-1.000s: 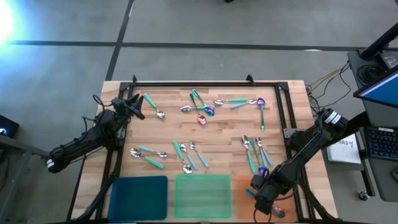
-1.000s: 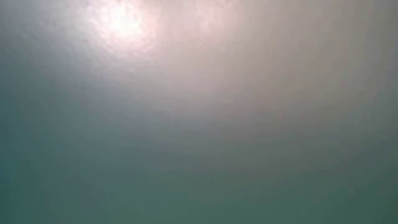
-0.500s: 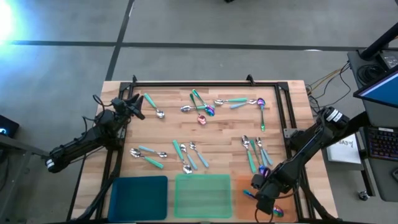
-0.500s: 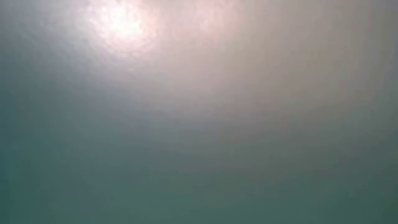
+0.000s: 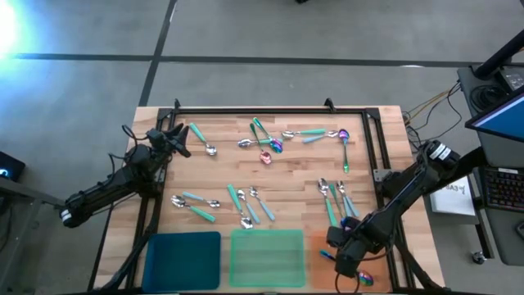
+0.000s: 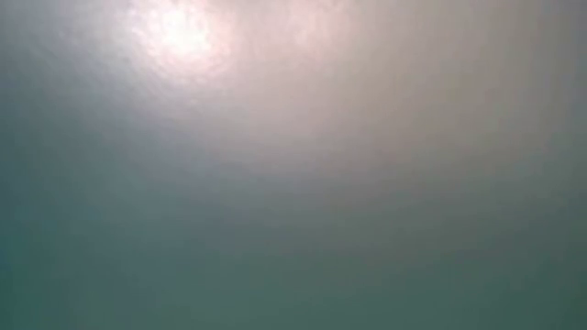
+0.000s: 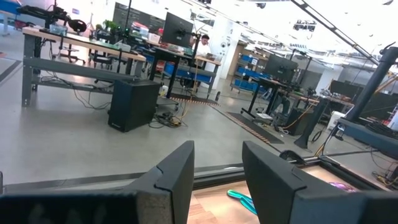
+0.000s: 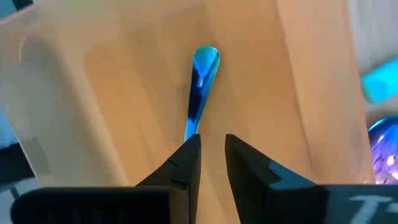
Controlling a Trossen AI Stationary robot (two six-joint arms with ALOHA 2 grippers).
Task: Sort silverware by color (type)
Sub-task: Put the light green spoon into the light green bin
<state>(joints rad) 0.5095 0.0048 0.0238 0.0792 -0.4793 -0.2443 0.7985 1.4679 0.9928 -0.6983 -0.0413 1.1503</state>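
Several spoons lie scattered on the wooden table (image 5: 286,176): teal-handled ones (image 5: 246,205), pale-blue-handled ones (image 5: 195,200) and iridescent ones (image 5: 274,146). My right gripper (image 8: 212,146) hangs over the orange tray (image 5: 315,274) with its fingers a narrow gap apart and nothing between them. A blue-shining iridescent spoon (image 8: 202,84) lies flat on that tray just ahead of the fingers. Its bowl lies on the tray's near right part. My left gripper (image 5: 177,139) waits open at the table's far left, beside a teal-handled spoon (image 5: 201,138). My right gripper points down at the orange tray. One fingertip (image 8: 191,144) stands over the handle end (image 8: 190,129) of the iridescent spoon, which lies flat on the tray. I cannot tell whether the finger touches it.
A blue tray (image 5: 184,258) and a green tray (image 5: 266,256) lie along the near edge, left of the orange one. A black frame rail (image 5: 270,110) runs along the table's far edge and sides. The low view shows only haze. Desks and monitors stand in the room beyond.
My right gripper has shifted a little toward the table's left and far side above the orange tray. The spoons and my left arm have stayed where they were.
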